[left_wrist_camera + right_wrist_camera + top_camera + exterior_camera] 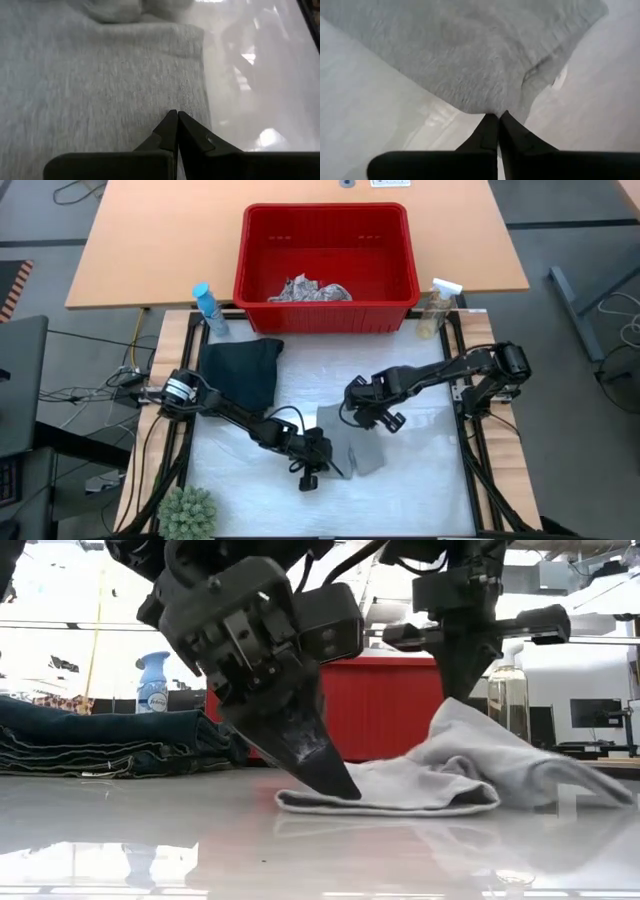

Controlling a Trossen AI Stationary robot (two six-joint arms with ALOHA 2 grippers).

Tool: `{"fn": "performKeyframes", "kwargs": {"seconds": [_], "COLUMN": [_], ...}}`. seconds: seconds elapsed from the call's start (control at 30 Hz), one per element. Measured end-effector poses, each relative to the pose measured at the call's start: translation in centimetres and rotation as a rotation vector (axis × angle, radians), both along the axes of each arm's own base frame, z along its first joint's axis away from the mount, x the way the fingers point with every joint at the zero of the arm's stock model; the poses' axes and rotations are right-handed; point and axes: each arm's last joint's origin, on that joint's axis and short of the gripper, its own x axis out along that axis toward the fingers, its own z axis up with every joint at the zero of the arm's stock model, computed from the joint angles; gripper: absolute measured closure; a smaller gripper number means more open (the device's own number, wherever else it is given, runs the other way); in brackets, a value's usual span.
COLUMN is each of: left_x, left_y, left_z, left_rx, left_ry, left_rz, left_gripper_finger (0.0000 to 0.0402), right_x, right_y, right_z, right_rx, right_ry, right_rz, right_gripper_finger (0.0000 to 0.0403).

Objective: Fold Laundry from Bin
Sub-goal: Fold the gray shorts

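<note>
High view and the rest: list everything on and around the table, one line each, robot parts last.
bin: one, red, far middle of the table
printed cloth: one, white with grey print, inside the bin
trousers: one folded pile, dark navy, on the left part of the white mat, in front of the bin
grey cloth: one, grey, on the mat near the front middle, partly lifted
blue bottle: one, blue, left of the bin
clear bottle: one, clear with white head, right of the bin
plant: one, green, near left corner
left pincer: shut, tips pressing the grey cloth's edge
right pincer: shut on the grey cloth's edge, lifting it
</note>
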Motion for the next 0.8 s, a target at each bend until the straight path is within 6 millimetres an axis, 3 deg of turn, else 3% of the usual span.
{"fn": "performKeyframes", "kwargs": {"seconds": [0.33,0.4,0.57,0.8], "left_x": [2.1,2.1,2.9,3.1], "left_y": [-0.6,-0.3,-1.1,-1.7], "left_z": [4.5,4.7,5.7,5.3], "left_rx": [0.254,0.275,0.247,0.236], "left_ry": [-0.102,-0.097,-0.285,-0.333], "left_rz": [0.178,0.244,0.319,0.39], "left_gripper_finger": [0.0401,0.0401,0.0401,0.0401], "right_x": [-0.4,-0.5,-0.7,-0.6], "right_y": [-1.1,-1.0,-0.9,-1.6], "right_z": [-0.1,-0.1,-0.1,-0.1], "right_rx": [0.068,0.094,0.108,0.119], "right_ry": [0.054,0.07,0.089,0.08], "right_rz": [-0.123,-0.148,-0.16,-0.203], "right_gripper_finger": [0.0375,0.0375,0.0376,0.0376]}}
